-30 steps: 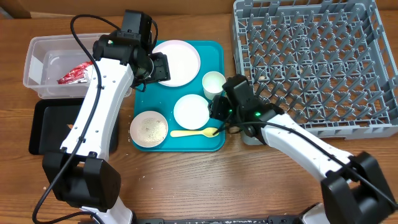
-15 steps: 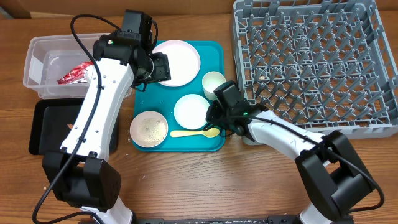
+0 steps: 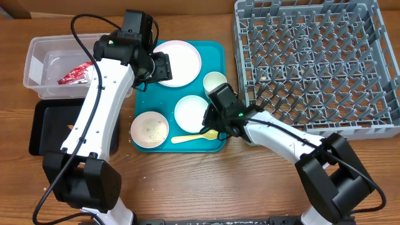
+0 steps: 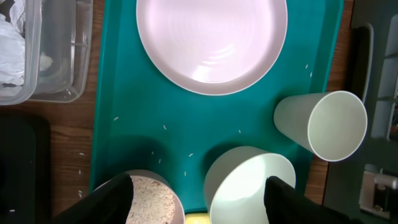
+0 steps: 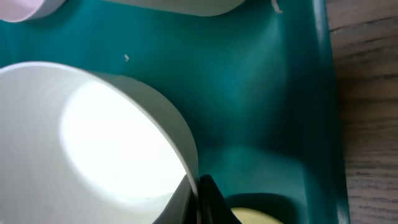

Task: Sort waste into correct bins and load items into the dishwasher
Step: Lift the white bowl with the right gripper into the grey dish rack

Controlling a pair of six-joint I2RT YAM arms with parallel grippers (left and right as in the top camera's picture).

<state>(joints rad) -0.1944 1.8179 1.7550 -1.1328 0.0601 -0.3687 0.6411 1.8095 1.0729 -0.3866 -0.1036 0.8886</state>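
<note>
R gripper (image 5: 200, 190) shut, tips together at 5 o'clock rim of small round white bowl (image 3: 191, 112), by head of pale yellow plastic spoon (image 3: 194, 137) lying along 6 o'clock edge of teal rectangular serving tray (image 3: 181, 94). Prob. bowl pickup for grey lattice dish rack (image 3: 312, 62). Bowl actually pinched? Looks so, wrist view shows rim between tips. L gripper (image 4: 198, 190) open, empty, hovers by pale pink round plate (image 3: 178, 61), likely next grab.

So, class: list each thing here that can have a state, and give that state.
Left claw, open, holding nothing.
Right claw, shut on the small white bowl by its rim.
Pale pink plate, empty.
White cup, upright, empty.
Pink bowl, upright, rice inside.
Pale yellow spoon, lying on the teal tray.
Clear tub, holds a red wrapper.
Dish rack, nothing loaded.
</note>
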